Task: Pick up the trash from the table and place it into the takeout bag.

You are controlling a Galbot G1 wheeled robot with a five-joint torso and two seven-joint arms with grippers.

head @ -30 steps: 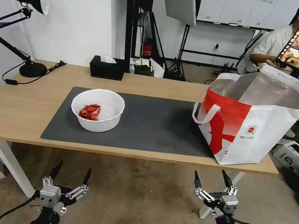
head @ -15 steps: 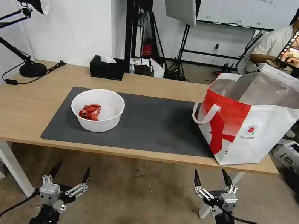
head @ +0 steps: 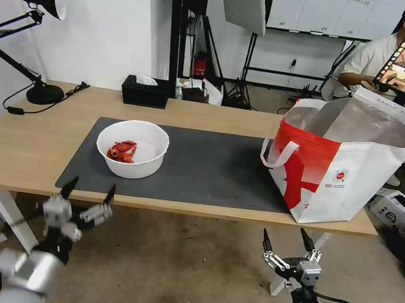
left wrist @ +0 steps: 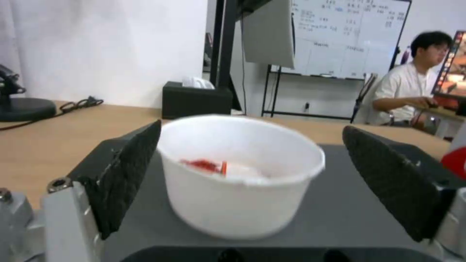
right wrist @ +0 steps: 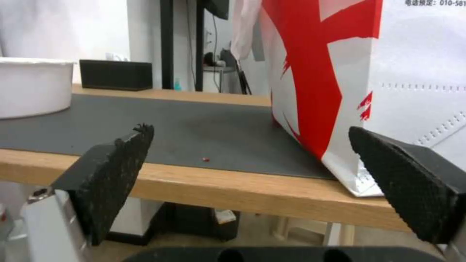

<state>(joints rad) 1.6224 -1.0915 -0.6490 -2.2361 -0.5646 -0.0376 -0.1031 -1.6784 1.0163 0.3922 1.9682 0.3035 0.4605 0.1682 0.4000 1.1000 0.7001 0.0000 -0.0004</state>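
A white round bowl [head: 132,147] with red scraps [head: 122,150] stands on the dark grey mat [head: 210,168] of the light-wood table [head: 16,151], left of centre. The takeout bag [head: 345,165], white with a red band and silver lining, stands open at the table's right end. My left gripper [head: 90,190] is open at the table's front edge, just short of the bowl; the left wrist view frames the bowl [left wrist: 240,174] between its two pads [left wrist: 129,171]. My right gripper [head: 285,241] is held open just above table height, short of the front edge, in front of the bag [right wrist: 388,83].
A black tissue box [head: 144,91] sits at the table's back edge, and a black desk lamp [head: 34,40] with its cable at the back left. A small red crumb [right wrist: 206,159] lies on the mat. A cardboard box [head: 399,210] lies on the floor at the right.
My left gripper has risen from just above table height and moved to the table's front edge, toward the bowl. The right gripper has barely moved.
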